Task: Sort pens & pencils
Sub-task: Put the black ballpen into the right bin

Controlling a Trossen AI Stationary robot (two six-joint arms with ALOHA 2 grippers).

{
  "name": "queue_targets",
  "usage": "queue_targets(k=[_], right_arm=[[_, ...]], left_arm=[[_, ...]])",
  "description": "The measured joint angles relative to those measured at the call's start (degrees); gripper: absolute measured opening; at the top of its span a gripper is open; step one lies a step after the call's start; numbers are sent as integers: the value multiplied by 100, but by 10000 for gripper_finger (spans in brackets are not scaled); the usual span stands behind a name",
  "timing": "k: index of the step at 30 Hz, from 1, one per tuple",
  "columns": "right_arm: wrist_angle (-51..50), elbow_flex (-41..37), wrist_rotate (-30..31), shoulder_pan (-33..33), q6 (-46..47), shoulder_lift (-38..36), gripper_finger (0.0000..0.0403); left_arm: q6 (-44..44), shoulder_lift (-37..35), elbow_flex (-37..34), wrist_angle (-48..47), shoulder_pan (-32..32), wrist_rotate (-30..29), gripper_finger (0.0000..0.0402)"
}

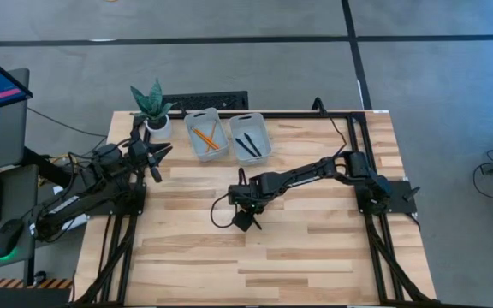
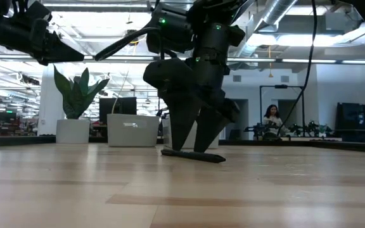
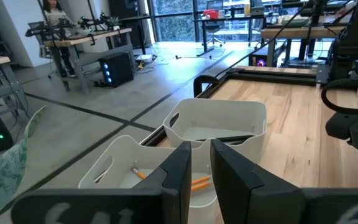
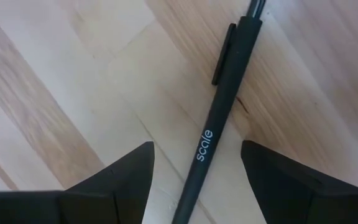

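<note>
A black pen (image 4: 219,112) printed "scale" lies flat on the wooden table (image 1: 298,257) near its middle. My right gripper (image 4: 197,165) points down over it, open. One finger stands on each side of the pen's barrel and neither touches it. The low view shows the fingertips (image 2: 184,142) close above the table beside the pen (image 2: 195,156). Two white bins stand at the far edge. The left bin (image 1: 204,135) holds orange pencils (image 1: 205,139), and the right bin (image 1: 251,137) holds black pens (image 1: 246,144). My left gripper (image 1: 163,152) waits level, left of the bins, shut on nothing.
A potted plant (image 1: 152,107) stands at the far left corner, beside my left gripper. A dark computer case stands on the floor behind the bins. A black cable (image 1: 219,212) of my right arm loops above the table left of my right gripper. Bare wood spreads across the near half.
</note>
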Motion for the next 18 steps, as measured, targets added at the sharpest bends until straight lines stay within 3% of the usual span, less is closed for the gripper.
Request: queue_targets(k=[12, 18], right_arm=[[-93, -2, 9, 0, -25, 0, 269], [-122, -6, 11, -3, -35, 2, 237]], left_arm=[[0, 0, 0, 0, 0, -15, 52], [0, 0, 0, -2, 0, -15, 52]])
